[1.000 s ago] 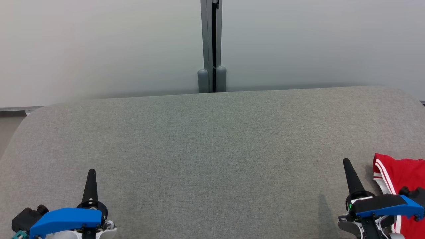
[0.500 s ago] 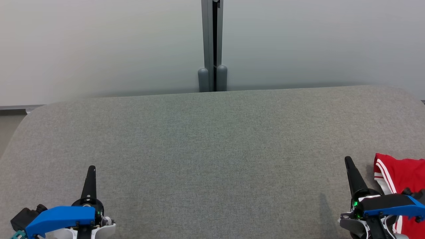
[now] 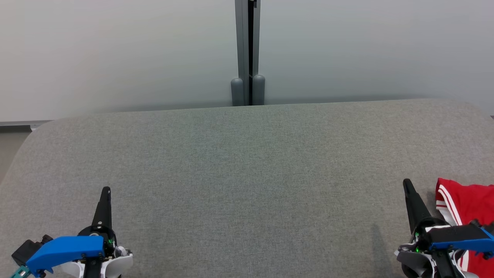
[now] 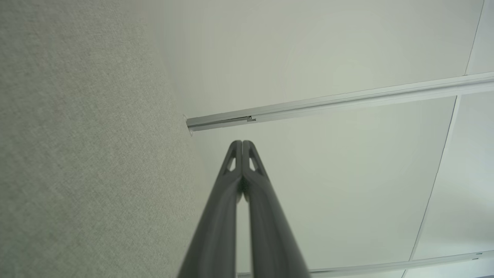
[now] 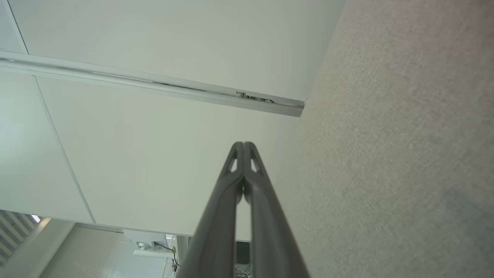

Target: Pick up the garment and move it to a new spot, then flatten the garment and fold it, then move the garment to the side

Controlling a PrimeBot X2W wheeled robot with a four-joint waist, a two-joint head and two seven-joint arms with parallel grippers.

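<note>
1. Garment (image 3: 469, 200), red with white stripes, lay at the near right of the grey padded surface (image 3: 247, 166), just beside the right gripper (image 3: 406, 181).
2. That gripper's fingers were pressed together, empty.
3. At the near left, the left gripper (image 3: 105, 189) had its fingers likewise closed, empty.

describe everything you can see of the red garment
The red garment is red cloth with white stripes along its left edge. It lies bunched on the grey fabric surface at the head view's lower right, cut off by the frame and partly hidden by the right arm's blue wrist housing. The shut right pincer stands just left of it, a gap between them. Its type can't be told.
</note>
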